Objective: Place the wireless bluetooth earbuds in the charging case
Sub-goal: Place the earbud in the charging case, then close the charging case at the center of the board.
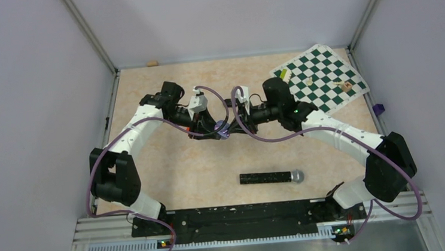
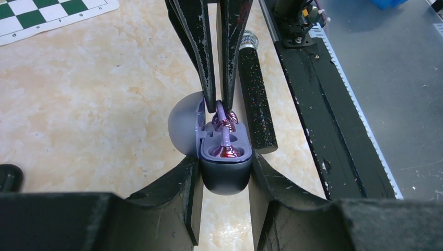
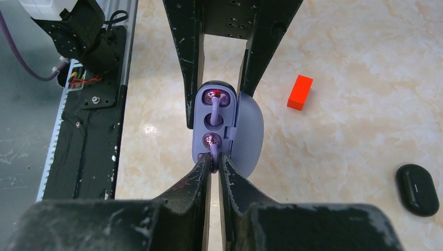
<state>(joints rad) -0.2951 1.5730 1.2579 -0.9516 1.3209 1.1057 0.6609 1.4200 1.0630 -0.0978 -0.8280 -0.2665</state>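
Note:
My left gripper (image 2: 225,180) is shut on the charging case (image 2: 226,175), a dark pod with a lavender inside, and holds it above the table. Its lid (image 2: 184,123) stands open to the side. One purple earbud (image 2: 228,151) sits in the socket nearest the left fingers, shiny head up. My right gripper (image 3: 214,160) comes in from the opposite side and is shut on the thin stem of the other earbud (image 3: 211,139), whose head is at the case's second socket. From above, both grippers meet at the case (image 1: 221,128) mid-table.
A long black microphone (image 1: 271,177) lies near the front rail, close beside the case in the left wrist view. A green chessboard mat (image 1: 318,79) lies at the back right. A red block (image 3: 300,92) and a glossy black oval pod (image 3: 417,189) lie on the table.

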